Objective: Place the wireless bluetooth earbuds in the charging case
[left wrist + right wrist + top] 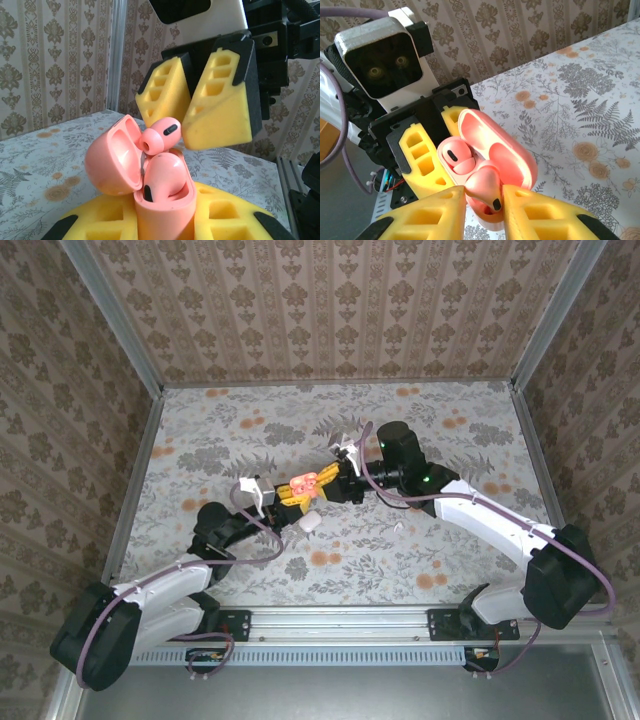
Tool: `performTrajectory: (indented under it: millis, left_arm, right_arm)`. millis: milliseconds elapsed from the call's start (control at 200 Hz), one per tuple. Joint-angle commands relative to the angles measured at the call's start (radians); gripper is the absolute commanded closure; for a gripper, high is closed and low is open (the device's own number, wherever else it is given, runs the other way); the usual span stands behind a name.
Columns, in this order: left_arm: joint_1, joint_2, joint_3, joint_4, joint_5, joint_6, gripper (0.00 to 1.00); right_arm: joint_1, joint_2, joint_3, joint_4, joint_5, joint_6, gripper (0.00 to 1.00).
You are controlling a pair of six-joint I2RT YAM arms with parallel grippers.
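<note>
The charging case point(165, 215) is pink, not white. It stands upright with its lid point(107, 160) hinged open, and my left gripper point(165, 227) is shut on its body. One pink earbud point(162, 175) sits in its well. A second pink earbud point(485, 182) lies tilted over the other well, its ear tip toward the lid. It sits between the yellow foam fingertips of my right gripper point(485, 196), which touch it on both sides. In the top view both grippers meet at the case point(308, 483), mid-table.
A small white object point(312, 523) lies on the floral tablecloth just in front of the grippers. Patterned walls and metal rails point(135, 480) close in the table on three sides.
</note>
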Motion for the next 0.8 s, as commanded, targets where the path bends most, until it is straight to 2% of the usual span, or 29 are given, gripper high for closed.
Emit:
performTrajectory:
  millis: [0,420,505,795]
  left_arm:
    - [0.007,-0.007,0.039,0.053,-0.002,-0.016,0.82]
    - [0.007,-0.009,0.040,0.053,0.003,-0.016,0.82]
    - [0.007,-0.009,0.040,0.053,0.004,-0.016,0.82]
    - [0.007,-0.007,0.033,0.051,0.004,-0.009,0.82]
  right_arm:
    - [0.006,0.004,0.018,-0.032,-0.019,-0.014,0.73]
    - [-0.001,-0.028,-0.010,0.024,0.032,0.016,0.69]
    - [-0.005,-0.036,-0.017,0.042,0.042,0.028,0.65]
    - [-0.016,-0.075,-0.042,0.087,0.020,0.054,0.62]
